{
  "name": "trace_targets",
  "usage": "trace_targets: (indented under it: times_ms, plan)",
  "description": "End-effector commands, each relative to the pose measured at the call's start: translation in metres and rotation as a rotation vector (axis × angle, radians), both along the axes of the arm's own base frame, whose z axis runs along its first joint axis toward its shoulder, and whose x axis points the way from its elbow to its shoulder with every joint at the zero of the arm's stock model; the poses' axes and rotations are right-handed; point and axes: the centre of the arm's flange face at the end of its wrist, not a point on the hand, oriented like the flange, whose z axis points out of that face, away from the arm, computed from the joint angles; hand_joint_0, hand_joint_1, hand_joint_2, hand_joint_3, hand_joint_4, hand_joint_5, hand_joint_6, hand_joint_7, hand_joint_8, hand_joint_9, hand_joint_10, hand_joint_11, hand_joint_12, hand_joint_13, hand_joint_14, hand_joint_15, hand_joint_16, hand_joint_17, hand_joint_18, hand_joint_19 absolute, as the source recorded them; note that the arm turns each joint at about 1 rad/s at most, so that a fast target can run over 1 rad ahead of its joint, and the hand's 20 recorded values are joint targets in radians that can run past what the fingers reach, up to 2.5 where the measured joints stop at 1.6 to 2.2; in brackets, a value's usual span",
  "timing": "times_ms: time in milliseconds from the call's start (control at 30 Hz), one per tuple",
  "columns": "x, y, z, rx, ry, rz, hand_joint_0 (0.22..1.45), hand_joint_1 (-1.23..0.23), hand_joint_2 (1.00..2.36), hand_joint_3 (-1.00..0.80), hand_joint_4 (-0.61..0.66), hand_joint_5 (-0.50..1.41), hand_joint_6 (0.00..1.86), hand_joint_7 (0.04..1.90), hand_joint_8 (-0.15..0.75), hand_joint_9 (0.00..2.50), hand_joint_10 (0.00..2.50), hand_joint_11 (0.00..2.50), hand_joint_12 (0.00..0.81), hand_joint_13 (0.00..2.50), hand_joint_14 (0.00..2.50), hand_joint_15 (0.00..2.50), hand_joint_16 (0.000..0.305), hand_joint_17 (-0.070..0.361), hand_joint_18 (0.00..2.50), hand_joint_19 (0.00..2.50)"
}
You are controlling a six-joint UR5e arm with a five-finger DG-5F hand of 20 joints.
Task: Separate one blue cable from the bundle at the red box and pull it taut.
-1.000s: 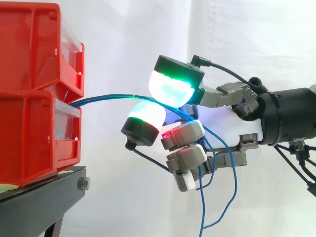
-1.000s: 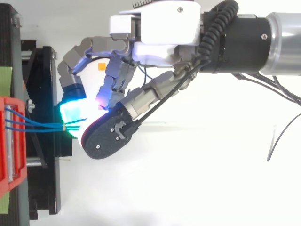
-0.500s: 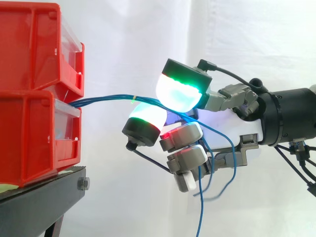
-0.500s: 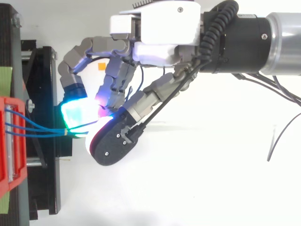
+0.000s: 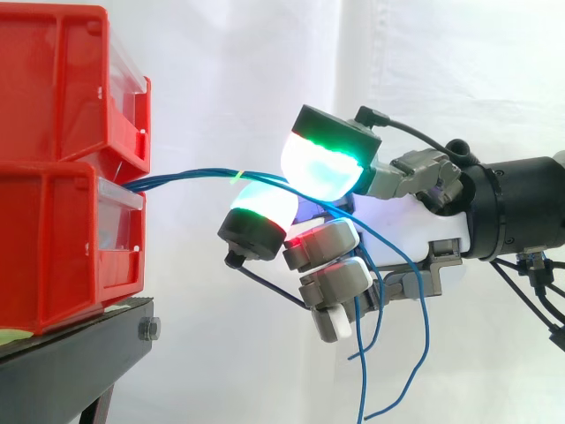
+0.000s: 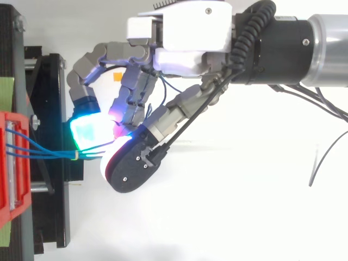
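The thin blue cables [image 5: 190, 174] run from the red box [image 5: 62, 238], light, soft and rather slippery, into the hand [image 5: 415, 225], whose curled fingers pinch them narrowly between glowing pads [image 5: 320, 165], so I think one strand is best taken just beside the small tie [image 5: 237, 174].

Bundled blue cables [image 5: 185, 175] span from red box [image 5: 62, 238], ends dangling.

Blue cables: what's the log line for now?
hand: shut on blue cables | cables: bundled, from red box to fingers | ends: hanging loose
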Motion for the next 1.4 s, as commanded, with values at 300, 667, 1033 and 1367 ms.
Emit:
trace_targets:
  times_ms: [300, 667, 1033, 1367]
  plan:
    - [0.0008, 0.0024, 0.0006, 0.000, -0.004, 0.003, 0.55, -0.63, 1.00, -0.50, 0.06, -0.16, 0.83, 1.09, 0.297, 1.24, 0.02, 1.42, 0.341, 1.12, 0.02, 1.20, 0.042, 0.095, 0.86, 0.81]
    - [0.0004, 0.0036, -0.0004, 0.000, 0.001, 0.005, 0.52, -0.66, 1.00, -0.50, 0.07, -0.16, 0.82, 1.11, 0.307, 1.25, 0.02, 1.42, 0.352, 1.11, 0.02, 1.20, 0.044, 0.100, 0.85, 0.81]
    - [0.0010, 0.0036, 0.0006, 0.000, -0.004, 0.005, 0.57, -0.86, 1.00, -0.50, 0.04, -0.17, 0.82, 1.13, 0.283, 1.20, 0.02, 1.43, 0.338, 1.10, 0.02, 1.22, 0.043, 0.097, 0.80, 0.83]
    - [0.0008, 0.0036, -0.0009, 0.000, 0.001, 0.005, 0.60, -0.78, 1.01, -0.28, 0.04, -0.17, 0.83, 1.13, 0.285, 1.20, 0.02, 1.42, 0.333, 1.09, 0.02, 1.22, 0.041, 0.093, 0.79, 0.84]
